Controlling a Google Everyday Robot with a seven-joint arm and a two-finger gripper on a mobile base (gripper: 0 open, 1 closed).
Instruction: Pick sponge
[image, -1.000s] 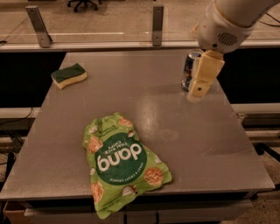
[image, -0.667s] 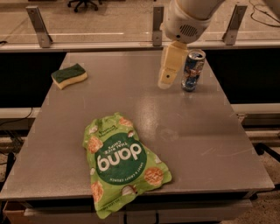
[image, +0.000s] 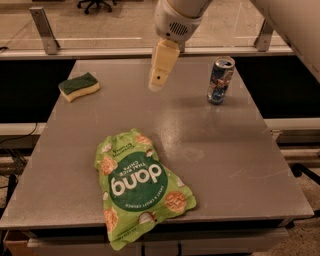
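Note:
The sponge (image: 79, 86) lies flat near the far left corner of the grey table (image: 225, 150). It has a dark green top over a pale yellow body. My gripper (image: 156, 86) hangs from the arm above the far middle of the table and points down. It is well to the right of the sponge and apart from it. Nothing shows in the gripper.
A green "dang" chip bag (image: 137, 185) lies at the front of the table and overhangs its near edge. A blue drink can (image: 220, 80) stands upright at the far right. A metal rail with posts (image: 45, 30) runs behind the table.
The gripper has swung left across the far side of the table, from beside the can to the middle, closer to the sponge. The objects have not moved.

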